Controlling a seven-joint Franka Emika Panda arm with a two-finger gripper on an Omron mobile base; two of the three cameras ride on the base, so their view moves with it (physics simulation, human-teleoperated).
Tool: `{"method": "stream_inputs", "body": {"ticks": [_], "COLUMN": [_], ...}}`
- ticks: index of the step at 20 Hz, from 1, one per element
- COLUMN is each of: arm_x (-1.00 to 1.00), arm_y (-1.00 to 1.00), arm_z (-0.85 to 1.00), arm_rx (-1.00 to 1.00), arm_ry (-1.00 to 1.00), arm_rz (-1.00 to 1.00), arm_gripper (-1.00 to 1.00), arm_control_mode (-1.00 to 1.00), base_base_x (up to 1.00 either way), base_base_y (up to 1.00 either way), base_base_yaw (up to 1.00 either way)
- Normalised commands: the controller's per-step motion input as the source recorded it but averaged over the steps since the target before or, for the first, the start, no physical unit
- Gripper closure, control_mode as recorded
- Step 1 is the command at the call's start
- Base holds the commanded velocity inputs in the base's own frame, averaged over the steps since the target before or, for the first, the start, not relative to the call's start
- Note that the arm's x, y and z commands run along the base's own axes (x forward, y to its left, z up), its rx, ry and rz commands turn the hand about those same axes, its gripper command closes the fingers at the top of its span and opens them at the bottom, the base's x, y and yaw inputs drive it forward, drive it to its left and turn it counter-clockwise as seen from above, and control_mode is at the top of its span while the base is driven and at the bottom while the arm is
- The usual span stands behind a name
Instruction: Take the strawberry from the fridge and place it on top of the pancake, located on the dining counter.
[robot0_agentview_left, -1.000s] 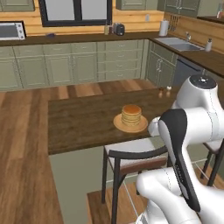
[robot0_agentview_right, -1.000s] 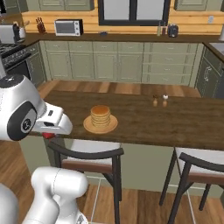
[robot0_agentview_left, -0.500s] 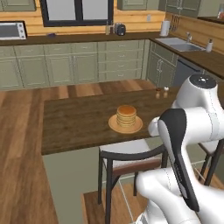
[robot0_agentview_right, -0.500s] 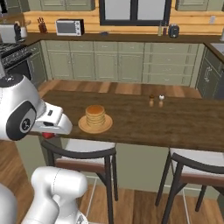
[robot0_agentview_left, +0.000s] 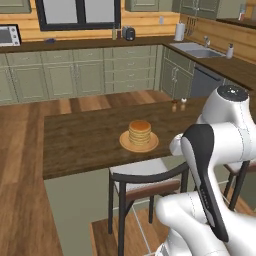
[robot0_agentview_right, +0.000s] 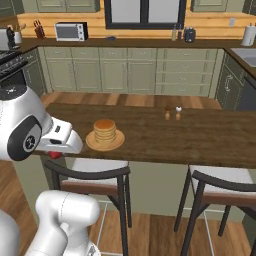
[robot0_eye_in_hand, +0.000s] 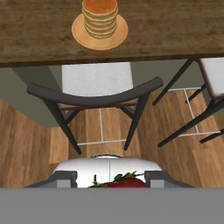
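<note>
Strawberry carried to the dining counter, pinched between the gripper tips on the near side of the slab.

Largest in all three views, the dark wooden counter bears a stack of pancakes on a round tan plate; a dark-backed stool with a pale seat stands tucked just under its near edge. The two base views also take in the far wall cabinets, a microwave and two small shakers standing to the right of the plate, which the hand view leaves out. From the right base view a red spot peeps beneath the white hand, just near the counter's edge. The hand view looks down over the stool to the pancakes beyond and shows the fruit, green leaves up, held between the closed-in tips, well short of the stack.
</note>
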Motion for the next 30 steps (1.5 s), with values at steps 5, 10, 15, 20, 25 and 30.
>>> {"method": "stream_inputs", "body": {"ticks": [5,10,15,20,25,30], "arm_x": [0.0,0.19,0.9,0.96,1.0,1.0], "arm_y": [0.0,0.01,0.13,0.25,0.03,-0.15], "arm_z": [0.0,0.01,0.38,0.18,-0.23,-0.64], "arm_rx": [0.0,0.0,0.0,0.0,0.0,0.05], "arm_ry": [0.0,0.0,-0.01,-0.1,-0.01,0.0], "arm_rz": [0.0,0.02,0.03,0.01,0.0,0.0], "arm_gripper": [1.0,1.0,1.0,1.0,1.0,1.0], "arm_control_mode": [1.0,-1.0,-1.0,-1.0,-1.0,-1.0], "base_base_x": [0.2,0.15,0.0,0.0,0.0,0.0], "base_base_y": [0.02,0.06,0.0,0.0,0.0,0.0], "base_base_yaw": [0.0,0.01,0.0,0.0,0.0,0.0]}}
